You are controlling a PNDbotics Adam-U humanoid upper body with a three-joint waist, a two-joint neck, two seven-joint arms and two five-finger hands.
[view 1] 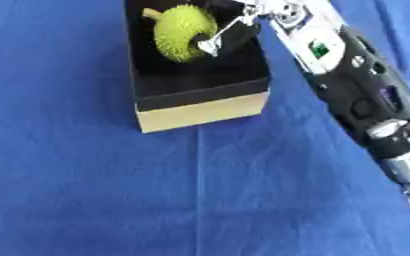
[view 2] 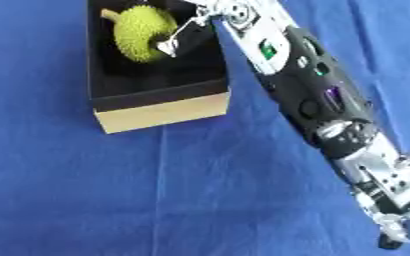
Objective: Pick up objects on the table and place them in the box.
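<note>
- Reaching from the right across a blue cloth, right arm stretched long toward the far end, black casing with silver joints, so that the right hand hangs over the box.
- Hand only partly shown at the top edge; silver fingers angled down into the box, one tip touching the near right side of the fruit.
- Whether those fingers grip the fruit, merely rest on it or are parting from it: cannot tell, since most of the hand is cut off above.
- Fruit: round, yellow-green, spiky like a toy durian, short stem pointing away from the fingers to the upper left; inside the box, under and just left of the fingertips, close to the far part of the dark interior.
- Box: black-lined, pale tan outer wall facing the camera, set askew; open top turned upward, which suits dropping things in from above.
- Judged from this: fruit probably at the placing step, either just being set down or about to be let go.
- Cloth nearer than the fingers shows nothing else to pick up.
- Left hand absent from both views.
</note>
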